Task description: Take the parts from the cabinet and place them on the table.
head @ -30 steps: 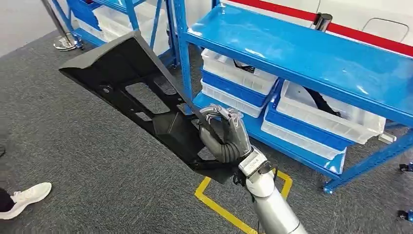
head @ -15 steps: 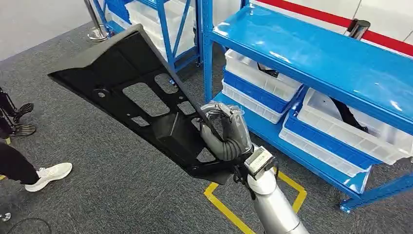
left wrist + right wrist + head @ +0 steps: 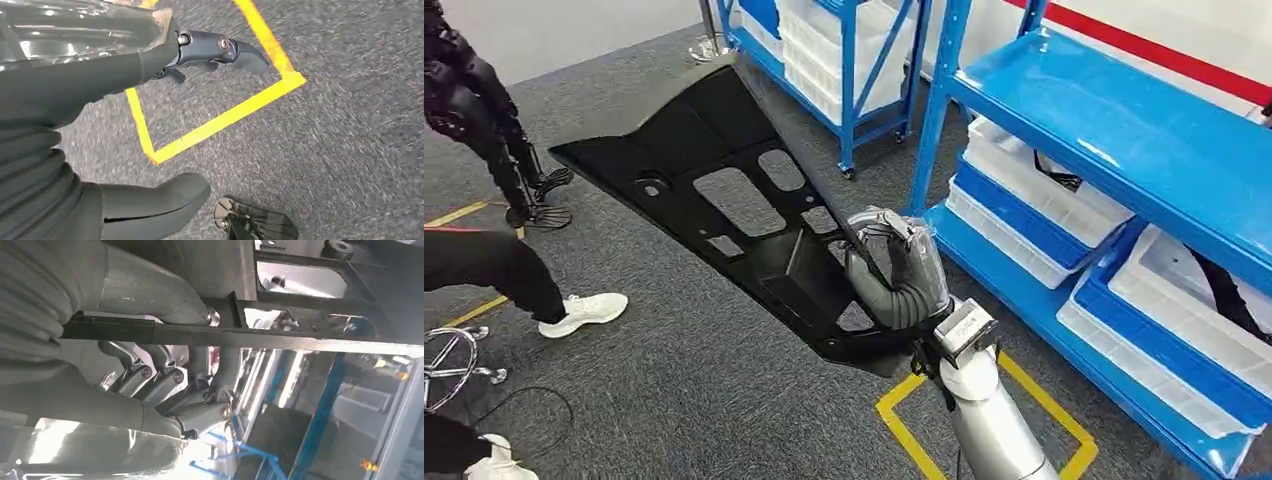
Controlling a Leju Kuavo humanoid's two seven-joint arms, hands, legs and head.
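Grey carpet (image 3: 674,400) with yellow floor tape (image 3: 984,400) spreads under my head view, and blue steel shelving (image 3: 1124,130) holding white and blue plastic bins (image 3: 1034,200) runs along the right. My right robot hand (image 3: 894,270) has its fingers wrapped around a rib near one end of a large flat black plastic panel with rectangular cut-outs (image 3: 714,190). The panel is in the air, clear of the shelving, reaching out to the left over the carpet. A person's dark-trousered leg and white shoe (image 3: 574,310) stand near its far end, and I see no bench.

From the left wrist, my left robot hand (image 3: 165,70) hangs over the carpet and the tape with nothing in it, thumb apart from the dark fingers.

From the right wrist, the grey fingers (image 3: 165,375) are curled under a thin black crossbar of the panel, with the thumb pressing from the other side.

I judge the panel stiff but light, and awkward. Held at one end, its long overhang will lever against the grip and want to twist. A hold on a rib nearer the middle, or support from the other hand, would be steadier.
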